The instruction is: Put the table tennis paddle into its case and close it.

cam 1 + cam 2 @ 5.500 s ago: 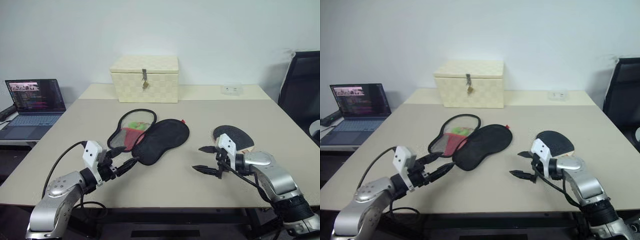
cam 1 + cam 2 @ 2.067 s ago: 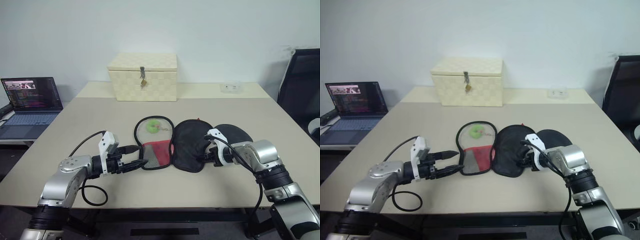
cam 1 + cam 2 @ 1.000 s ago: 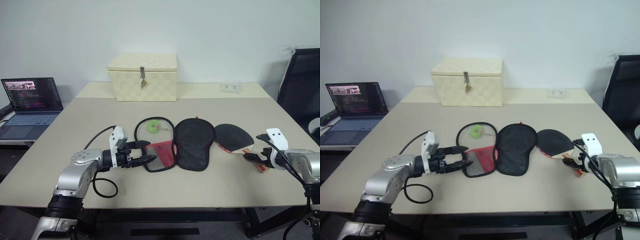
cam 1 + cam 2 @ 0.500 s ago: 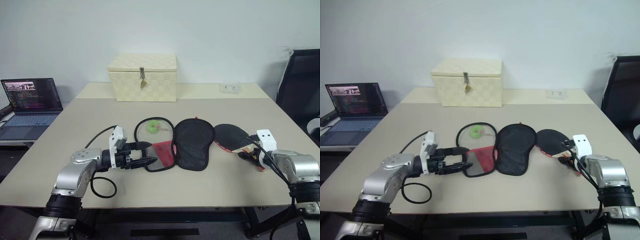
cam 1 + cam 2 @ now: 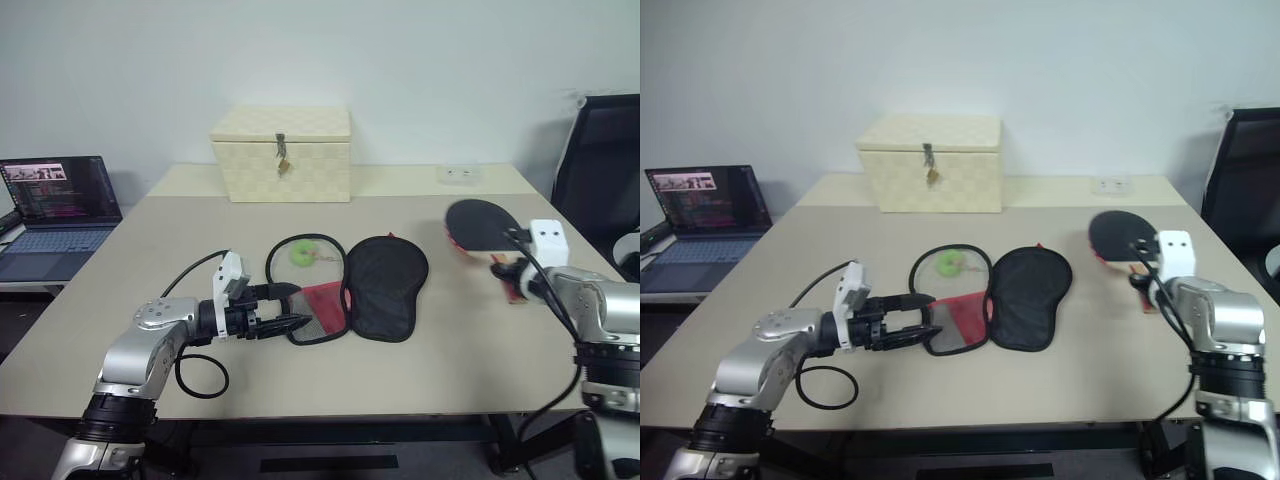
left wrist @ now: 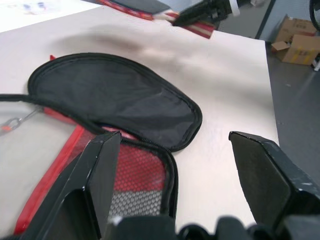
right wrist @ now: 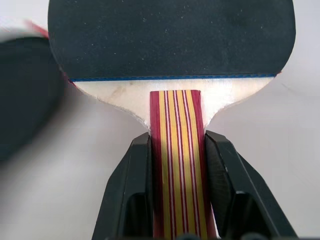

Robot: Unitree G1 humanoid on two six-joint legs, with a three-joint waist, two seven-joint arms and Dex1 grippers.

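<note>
The right gripper [image 7: 177,200] is clamped on the striped handle of the table tennis paddle [image 5: 478,222], holding it off the table [image 5: 450,340] — black face pointing away from the fingers. The left gripper [image 5: 288,308] has its fingers spread apart at the near edge of the case [image 5: 350,288], which lies unzipped and flat — the red mesh panel just ahead of its tips.

Table [image 5: 440,375]: bare along the near edge and across the stretch between case [image 5: 385,285] and right gripper [image 5: 503,268].
Case: lies open mid-table, both halves flat.
Left gripper [image 5: 290,308]: jaws spread, at the case's near-left rim.
Paddle [image 5: 480,222]: held above the table's right side.
Box [image 5: 282,156]: far edge, well behind the case.
</note>
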